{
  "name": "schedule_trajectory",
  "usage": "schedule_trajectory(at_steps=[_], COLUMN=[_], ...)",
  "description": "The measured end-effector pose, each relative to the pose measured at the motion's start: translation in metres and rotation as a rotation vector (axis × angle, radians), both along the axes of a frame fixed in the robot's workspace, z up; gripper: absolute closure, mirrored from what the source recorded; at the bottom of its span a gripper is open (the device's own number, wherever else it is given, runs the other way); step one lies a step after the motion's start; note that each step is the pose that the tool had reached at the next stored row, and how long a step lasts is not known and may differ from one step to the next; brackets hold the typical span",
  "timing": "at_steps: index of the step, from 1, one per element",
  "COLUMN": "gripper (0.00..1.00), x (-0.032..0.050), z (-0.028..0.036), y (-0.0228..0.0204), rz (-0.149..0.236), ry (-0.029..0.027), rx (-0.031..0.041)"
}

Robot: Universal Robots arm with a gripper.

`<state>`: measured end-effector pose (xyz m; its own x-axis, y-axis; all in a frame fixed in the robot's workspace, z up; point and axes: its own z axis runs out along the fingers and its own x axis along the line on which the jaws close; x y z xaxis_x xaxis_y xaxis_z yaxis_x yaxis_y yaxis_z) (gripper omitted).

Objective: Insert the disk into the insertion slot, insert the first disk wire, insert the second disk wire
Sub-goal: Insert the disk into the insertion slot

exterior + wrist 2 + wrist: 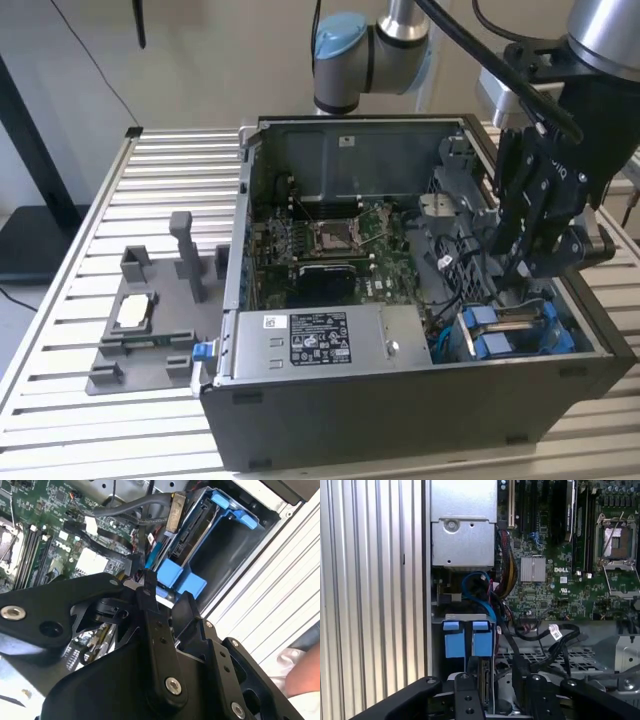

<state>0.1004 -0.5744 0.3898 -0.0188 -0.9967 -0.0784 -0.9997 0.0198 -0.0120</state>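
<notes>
The disk point(520, 320) stands on edge in the insertion slot point(575, 345), the drive cage at the case's corner on the exterior view's right, its blue bracket tabs point(490, 335) facing the motherboard. My gripper point(510, 268) hangs just above the disk's inner end, pointing down. In the second wrist view the gripper point(150, 587) is right at the blue tabs point(175, 577), where a blue wire point(152, 555) and a black wire point(100, 535) end. A grey cable's plug point(175, 510) lies loose by the disk's edge point(192, 530). In the first wrist view the blue wire point(480, 587) loops to the tabs point(467, 637).
The silver power-supply box point(310, 340) fills the case's front beside the cage. The motherboard point(330, 240) lies behind it. On the slatted table point(60, 400) at the exterior view's left, a grey fixture holds a processor chip point(135, 312). A person's hand point(305, 672) is nearby.
</notes>
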Motion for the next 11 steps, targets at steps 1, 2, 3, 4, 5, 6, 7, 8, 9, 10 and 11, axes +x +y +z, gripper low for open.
schedule_trajectory(at_steps=[1,2,3,4,5,6,7,8,9,10,11], gripper=[0.59,0.59,0.59,0.59,0.59,0.59,0.59,0.59,0.59,0.59,0.59], x=[0.0,0.0,0.0,0.0,0.0,0.0,0.0,-0.0001,-0.0001,-0.0001,-0.0002], z=[0.0009,0.0029,0.0057,0.0094,0.0139,0.0184,0.022,0.0225,0.0224,0.0224,0.0225], y=[0.0,0.0,0.0,0.0,0.0,-0.0001,0.0,0.0,0.0,0.0,0.0], rz=[0.0,0.0,0.0,0.0,0.0,0.0,0.0,0.0,0.0,0.0,0.0], ry=[-0.0016,-0.0021,-0.0022,-0.0024,-0.0024,-0.0024,-0.0028,-0.0044,-0.0048,-0.0049,-0.0049], rx=[0.0022,0.0035,0.0041,0.0046,0.0044,0.0043,0.0047,0.0045,0.0045,0.0046,0.0045])
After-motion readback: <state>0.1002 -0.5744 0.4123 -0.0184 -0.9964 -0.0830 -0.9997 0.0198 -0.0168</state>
